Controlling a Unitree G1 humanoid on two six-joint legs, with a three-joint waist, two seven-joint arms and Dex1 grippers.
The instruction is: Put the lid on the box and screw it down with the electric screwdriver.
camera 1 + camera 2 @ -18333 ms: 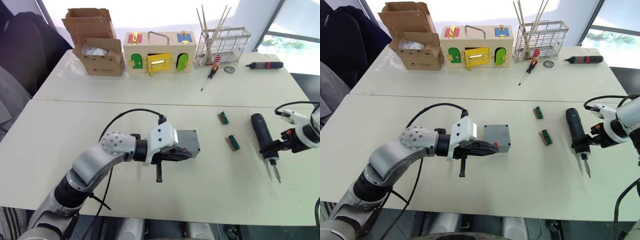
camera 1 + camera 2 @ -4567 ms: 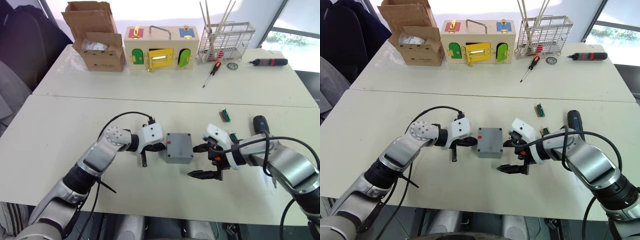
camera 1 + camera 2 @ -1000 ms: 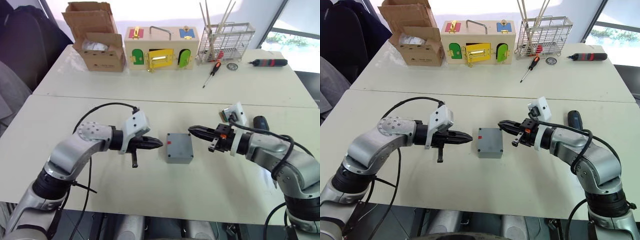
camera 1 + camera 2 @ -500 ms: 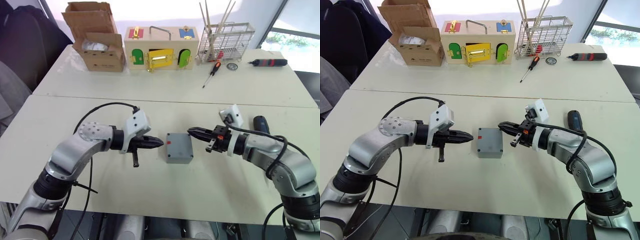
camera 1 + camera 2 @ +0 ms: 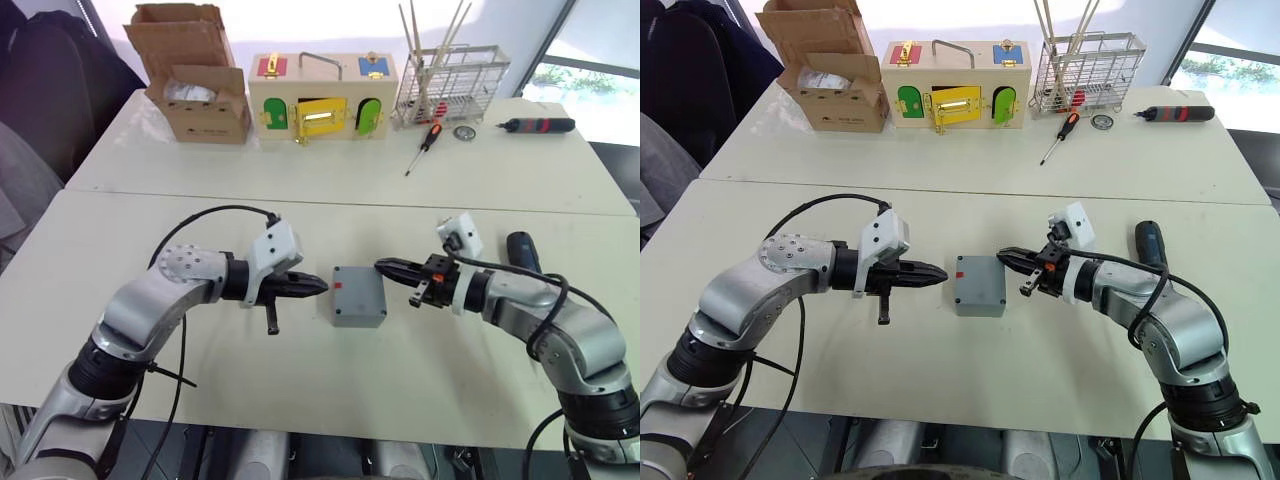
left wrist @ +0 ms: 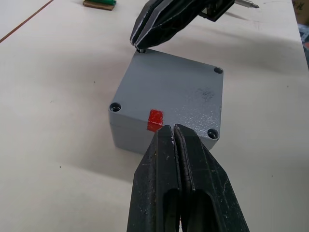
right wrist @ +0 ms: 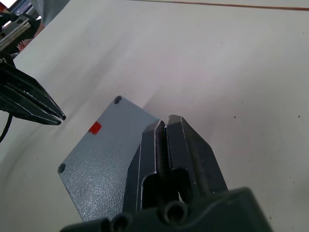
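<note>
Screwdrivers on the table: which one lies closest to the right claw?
The electric screwdriver, thick and black, just behind the right claw. The red-handled screwdriver and the red-banded black tool lie at the far edge.

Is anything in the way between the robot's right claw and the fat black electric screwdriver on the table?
Nothing visible blocks it. The thick black electric screwdriver lies on bare white table beside the right arm, behind the right gripper, which points away at the small grey plastic box.
</note>
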